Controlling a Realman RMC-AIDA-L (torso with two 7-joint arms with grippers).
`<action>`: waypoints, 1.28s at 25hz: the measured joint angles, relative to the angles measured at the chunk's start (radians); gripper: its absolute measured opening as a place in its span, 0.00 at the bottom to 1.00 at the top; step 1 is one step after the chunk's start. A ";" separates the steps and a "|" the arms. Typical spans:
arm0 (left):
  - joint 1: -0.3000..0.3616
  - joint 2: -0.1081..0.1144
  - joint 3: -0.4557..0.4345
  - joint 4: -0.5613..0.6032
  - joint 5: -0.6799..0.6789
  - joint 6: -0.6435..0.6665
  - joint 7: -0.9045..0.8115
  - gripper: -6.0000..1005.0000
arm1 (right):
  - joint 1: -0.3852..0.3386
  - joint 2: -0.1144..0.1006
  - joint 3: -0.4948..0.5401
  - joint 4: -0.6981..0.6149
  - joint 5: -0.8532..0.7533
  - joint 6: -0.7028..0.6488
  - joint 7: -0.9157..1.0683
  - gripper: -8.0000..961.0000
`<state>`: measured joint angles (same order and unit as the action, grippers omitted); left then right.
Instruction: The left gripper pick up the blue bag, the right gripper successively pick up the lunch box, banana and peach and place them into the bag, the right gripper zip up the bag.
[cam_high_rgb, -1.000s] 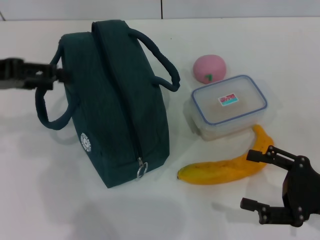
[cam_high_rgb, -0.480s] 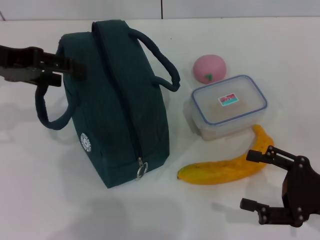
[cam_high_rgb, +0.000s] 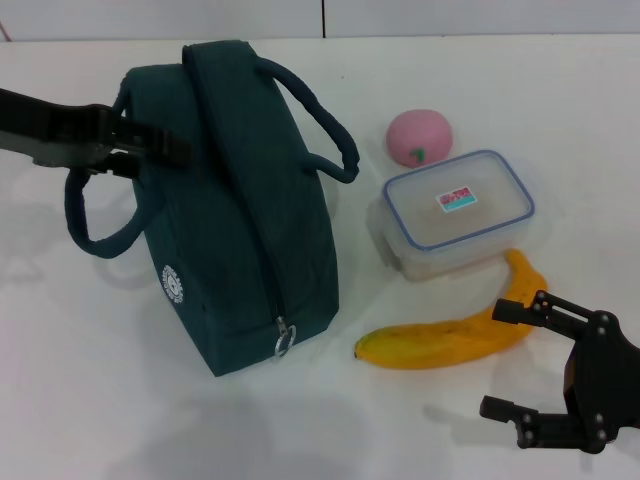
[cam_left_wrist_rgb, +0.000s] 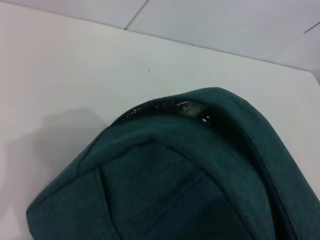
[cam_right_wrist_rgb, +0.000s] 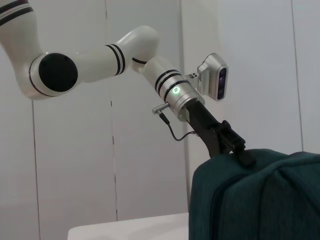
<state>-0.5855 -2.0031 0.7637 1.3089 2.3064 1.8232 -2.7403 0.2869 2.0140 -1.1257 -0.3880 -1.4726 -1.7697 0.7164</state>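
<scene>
The blue bag (cam_high_rgb: 240, 220) stands unzipped on the white table, ring zip pull (cam_high_rgb: 284, 338) facing me. My left gripper (cam_high_rgb: 172, 145) is open, reaching in from the left against the bag's upper left side, above its left loop handle (cam_high_rgb: 85, 215). It also shows in the right wrist view (cam_right_wrist_rgb: 241, 151), touching the bag's top (cam_right_wrist_rgb: 260, 200). The left wrist view shows the bag's fabric (cam_left_wrist_rgb: 175, 190), the table and the wall. The peach (cam_high_rgb: 420, 136), lunch box (cam_high_rgb: 458, 212) and banana (cam_high_rgb: 450, 338) lie to the right of the bag. My right gripper (cam_high_rgb: 496, 360) is open, low, just right of the banana.
The table (cam_high_rgb: 120, 400) is white, with bare room in front of and left of the bag. The bag's right loop handle (cam_high_rgb: 322, 122) sticks out toward the peach. A wall seam runs behind the table.
My left gripper has moved right, from beside the left handle to against the bag's upper side. The right gripper and the food items have not moved.
</scene>
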 joint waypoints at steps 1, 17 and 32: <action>0.001 -0.002 0.000 0.000 -0.001 -0.001 0.015 0.73 | 0.000 0.000 0.000 0.000 0.000 0.000 0.000 0.92; -0.012 0.006 -0.005 -0.056 -0.034 -0.010 0.092 0.44 | -0.001 0.000 0.008 0.018 0.017 -0.022 0.000 0.92; -0.005 0.012 -0.004 -0.057 -0.171 0.009 0.094 0.04 | -0.030 -0.017 0.012 0.239 0.521 -0.131 0.334 0.92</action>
<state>-0.5907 -1.9909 0.7593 1.2516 2.1353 1.8323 -2.6458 0.2569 1.9974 -1.1137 -0.1488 -0.9520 -1.9012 1.0500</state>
